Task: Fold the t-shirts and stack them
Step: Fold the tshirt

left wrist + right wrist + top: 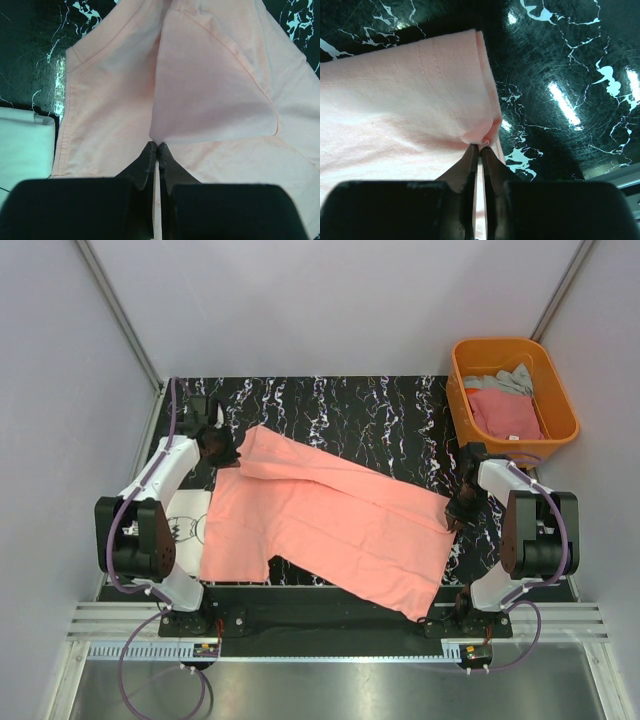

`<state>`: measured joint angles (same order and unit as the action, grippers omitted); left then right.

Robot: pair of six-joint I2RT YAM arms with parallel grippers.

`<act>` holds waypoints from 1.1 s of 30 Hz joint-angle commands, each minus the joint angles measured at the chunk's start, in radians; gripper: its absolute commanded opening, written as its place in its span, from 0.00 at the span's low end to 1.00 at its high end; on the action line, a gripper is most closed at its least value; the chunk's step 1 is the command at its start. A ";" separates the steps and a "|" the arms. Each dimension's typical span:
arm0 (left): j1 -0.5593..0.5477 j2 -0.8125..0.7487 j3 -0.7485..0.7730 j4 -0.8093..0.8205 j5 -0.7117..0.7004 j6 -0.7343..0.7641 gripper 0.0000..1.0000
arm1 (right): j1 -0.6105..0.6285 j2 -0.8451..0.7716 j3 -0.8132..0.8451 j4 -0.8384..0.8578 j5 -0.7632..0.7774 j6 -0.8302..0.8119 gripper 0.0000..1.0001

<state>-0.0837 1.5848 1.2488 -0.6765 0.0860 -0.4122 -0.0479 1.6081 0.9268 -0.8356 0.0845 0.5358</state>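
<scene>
A salmon-pink t-shirt lies spread across the black marbled table, with a fold running diagonally over its upper part. My left gripper is shut on a folded flap of it at the back left; in the left wrist view the closed tips pinch the flap's corner. At the shirt's right edge, my right gripper is shut on a bunched bit of hem. A white t-shirt with black print peeks out from under the pink one at the left, and its plain edge shows in the left wrist view.
An orange plastic tub stands on the table's back right corner and holds a grey tee and a deeper pink tee. Grey walls close in both sides. A metal rail runs along the near edge.
</scene>
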 commanded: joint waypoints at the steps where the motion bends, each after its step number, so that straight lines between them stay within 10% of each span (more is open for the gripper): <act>1: 0.009 0.021 0.001 0.045 -0.029 0.001 0.00 | -0.006 0.007 0.006 0.004 -0.005 -0.003 0.11; 13: 0.007 0.115 0.067 0.049 -0.029 0.030 0.00 | -0.006 0.003 0.021 -0.019 -0.020 -0.028 0.30; 23: 0.009 0.133 0.113 0.049 0.038 0.030 0.01 | 0.013 -0.207 0.170 -0.050 -0.212 -0.099 0.84; 33: 0.009 0.214 0.233 0.055 0.084 0.003 0.01 | 0.302 -0.119 0.262 0.170 -0.367 -0.013 0.82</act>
<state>-0.0830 1.7851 1.4185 -0.6548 0.1326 -0.3973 0.1684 1.4471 1.1404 -0.7650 -0.2020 0.4820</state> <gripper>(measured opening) 0.026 0.825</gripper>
